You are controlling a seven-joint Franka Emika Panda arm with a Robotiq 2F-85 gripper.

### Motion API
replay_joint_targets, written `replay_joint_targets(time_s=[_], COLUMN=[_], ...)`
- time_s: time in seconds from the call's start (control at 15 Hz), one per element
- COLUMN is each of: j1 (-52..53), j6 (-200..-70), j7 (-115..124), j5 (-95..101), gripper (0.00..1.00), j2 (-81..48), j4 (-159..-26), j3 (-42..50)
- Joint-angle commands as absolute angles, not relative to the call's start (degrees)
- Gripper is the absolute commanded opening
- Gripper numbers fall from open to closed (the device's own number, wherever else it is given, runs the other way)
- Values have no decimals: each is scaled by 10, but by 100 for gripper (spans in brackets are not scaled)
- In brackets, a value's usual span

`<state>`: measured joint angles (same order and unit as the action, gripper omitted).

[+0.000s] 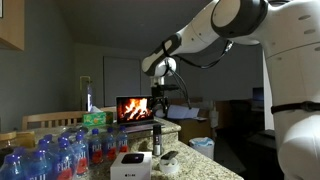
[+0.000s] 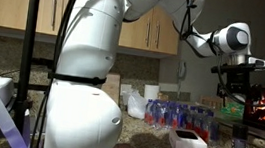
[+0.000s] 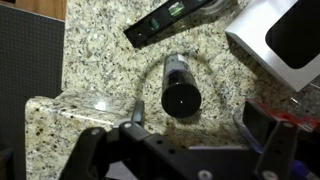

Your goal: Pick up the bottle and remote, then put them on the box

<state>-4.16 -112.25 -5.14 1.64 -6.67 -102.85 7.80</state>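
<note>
- At the far left in an exterior view we see many clear water bottles (image 1: 50, 155) with blue and red labels. They stand upright and close together on the granite countertop (image 1: 205, 165). What is inside them we cannot tell.
- Behind these bottles stands a green thing (image 1: 95, 118); it is too small for us to name.
- Right of the water bottles, near the front edge, is the box (image 1: 131, 165). It is low and white, with a small dark mark on its face. The task's two things are not on it.
- Just right of the box stands the bottle (image 1: 157, 138), slim, dark and upright. In the wrist view we look down on its round dark top, and it touches nothing around it.
- The remote (image 3: 165, 22) is a dark flat bar lying on a round white thing, on the far side of the bottle and apart from it. One end of it comes near the box's corner.
- The gripper (image 1: 160, 103) hangs above the bottle with its jaws wide apart, and it grasps nothing. In the wrist view its fingers (image 3: 135, 115) stand on both sides of the bottle's top.
- Far behind the gripper a screen (image 1: 135, 108) shows a fire.
- In an exterior view the robot's white body (image 2: 87, 79) hides the middle of the countertop, and wooden cabinets (image 2: 10, 5) hang behind it.
</note>
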Motion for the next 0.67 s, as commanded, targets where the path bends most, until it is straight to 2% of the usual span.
replay_joint_targets(time_s=[0.0, 0.6], j1=[-50, -57], j6=[-1122, -1109], j7=[-51, -71], j5=[16, -5], gripper=[100, 100], j2=[-73, -120], j4=[-1027, -998], j3=[69, 68])
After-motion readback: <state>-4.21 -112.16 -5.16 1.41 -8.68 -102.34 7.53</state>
